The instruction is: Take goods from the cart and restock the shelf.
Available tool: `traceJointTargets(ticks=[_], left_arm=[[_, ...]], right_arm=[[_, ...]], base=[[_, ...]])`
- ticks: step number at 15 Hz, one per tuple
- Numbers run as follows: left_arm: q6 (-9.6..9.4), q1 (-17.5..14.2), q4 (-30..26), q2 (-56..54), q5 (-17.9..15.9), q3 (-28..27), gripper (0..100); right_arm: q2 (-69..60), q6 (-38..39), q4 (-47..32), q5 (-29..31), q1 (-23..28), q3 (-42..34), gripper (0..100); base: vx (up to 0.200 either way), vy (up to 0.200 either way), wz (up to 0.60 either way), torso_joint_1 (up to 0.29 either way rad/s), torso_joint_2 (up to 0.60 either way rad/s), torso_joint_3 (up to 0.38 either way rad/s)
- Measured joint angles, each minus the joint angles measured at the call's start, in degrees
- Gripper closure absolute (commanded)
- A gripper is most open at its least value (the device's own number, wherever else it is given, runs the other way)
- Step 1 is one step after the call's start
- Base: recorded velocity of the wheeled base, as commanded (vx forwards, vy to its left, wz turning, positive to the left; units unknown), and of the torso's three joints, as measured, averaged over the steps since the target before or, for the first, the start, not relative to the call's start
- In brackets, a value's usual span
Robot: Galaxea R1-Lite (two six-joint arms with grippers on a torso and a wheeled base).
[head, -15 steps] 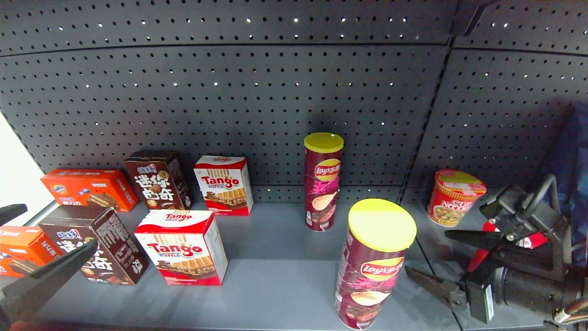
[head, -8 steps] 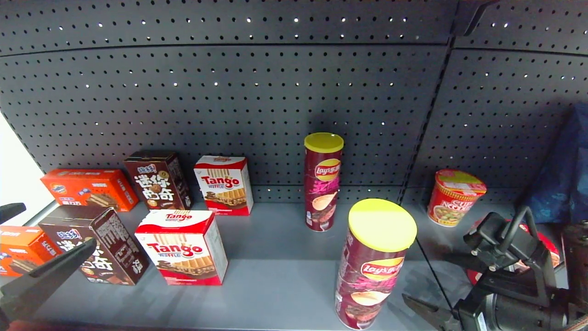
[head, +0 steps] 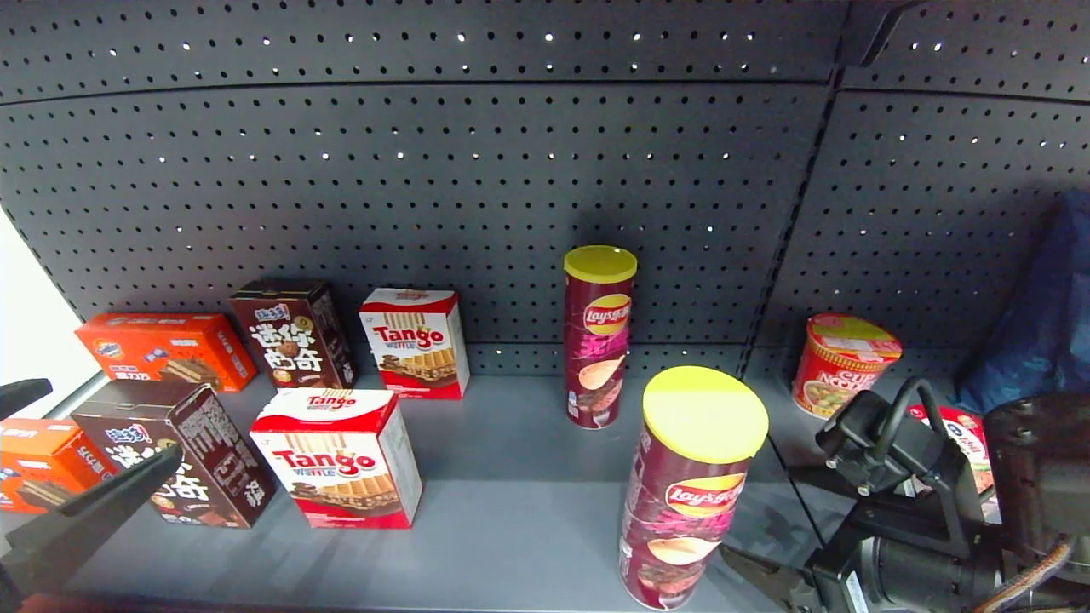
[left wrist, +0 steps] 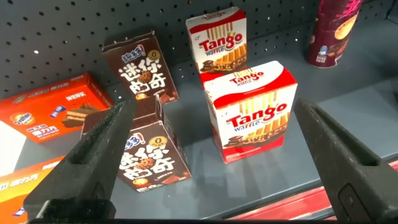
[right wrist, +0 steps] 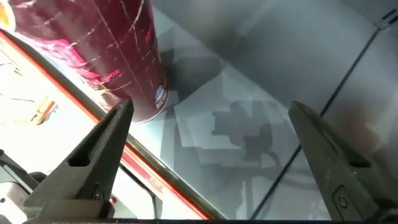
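In the head view the left end effector hangs open and empty at the shelf's front left, before the front brown box. The right end effector is open and empty too, low at the right, just beside the front can. That can stands upright near the front edge of the shelf, with a rear can upright by the back panel. To the left stand two wafer boxes, a rear brown box and two orange boxes. A noodle cup stands at the right rear.

In the left wrist view the spread fingers frame the front wafer box and the front brown box, touching neither.

In the right wrist view the fingers are wide apart over bare shelf. The front can's base stands near one finger, close to the shelf's red front edge.
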State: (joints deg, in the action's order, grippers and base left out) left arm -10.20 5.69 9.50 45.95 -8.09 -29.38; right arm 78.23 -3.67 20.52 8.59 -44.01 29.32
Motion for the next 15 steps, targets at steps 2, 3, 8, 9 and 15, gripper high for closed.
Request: traceJointTargets(ticks=[2,3,8,9,15], left_arm=[[0.0,0.0,0.0,0.0,0.0,0.1,0],[0.0,0.0,0.0,0.0,0.0,0.2,0],[0.0,0.0,0.1,-0.1,-0.1,1.3,0],[0.0,0.0,0.1,-0.1,-0.1,1.5,0],[0.09,0.0,0.1,-0.3,-0.1,1.7,0]], right_arm=[[0.7,0.0,0.1,0.0,-0.5,0.3,0],[1.0,0.0,0.1,0.0,-0.6,0.4,0],[2.2,0.0,0.1,0.0,-0.9,0.9,0],[2.4,0.0,0.0,0.1,-0.8,0.9,0],[2.7,0.0,0.1,0.1,0.6,1.2,0]], base=[[0.0,0.0,0.0,0.0,0.0,0.0],[0.0,0.0,0.0,0.0,0.0,0.0],[0.0,0.0,0.0,0.0,0.0,0.0],[0.0,0.0,0.0,0.0,0.0,0.0],[0.0,0.0,0.0,0.0,0.0,0.0]])
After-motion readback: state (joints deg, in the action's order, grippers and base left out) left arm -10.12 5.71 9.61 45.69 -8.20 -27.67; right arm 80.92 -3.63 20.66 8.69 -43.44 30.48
